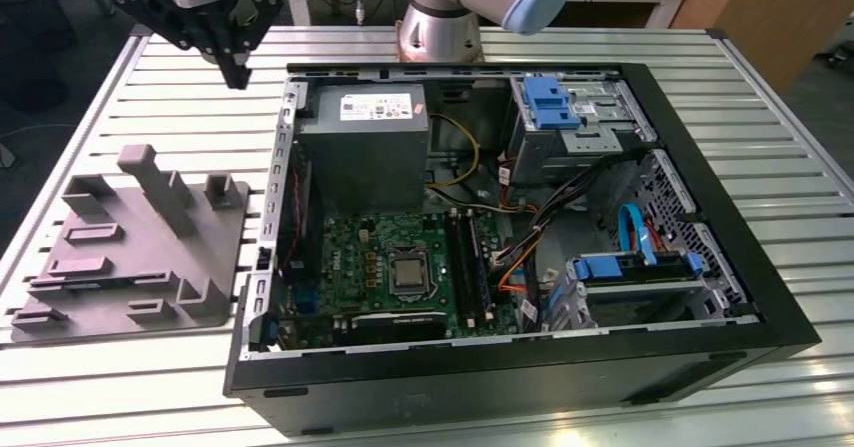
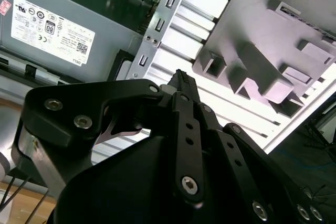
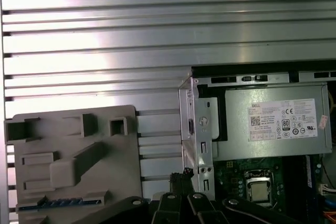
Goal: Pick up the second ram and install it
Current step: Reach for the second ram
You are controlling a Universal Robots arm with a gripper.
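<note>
My gripper [image 1: 238, 75] hangs high over the slatted table at the back of the exterior view's left. It sits beyond the grey plastic block [image 1: 134, 237] and beside the back corner of the open computer case [image 1: 534, 372]. In both wrist views the fingertips [image 2: 181, 77] [image 3: 182, 178] meet with nothing between them. A thin dark strip with bluish chips, apparently the second ram [image 3: 58, 202], lies along a slot at one edge of the block [image 3: 73, 161]. The gripper is well clear of it. Long dark memory slots [image 1: 467, 257] run beside the processor socket on the motherboard [image 1: 380, 262].
The case holds a grey power supply [image 1: 363, 137] [image 3: 273, 124], blue drive brackets [image 1: 550, 102] and loose cables. The block's upright posts [image 1: 167, 192] [image 2: 262, 51] stick up. Bare slatted table [image 1: 160, 87] lies under the gripper.
</note>
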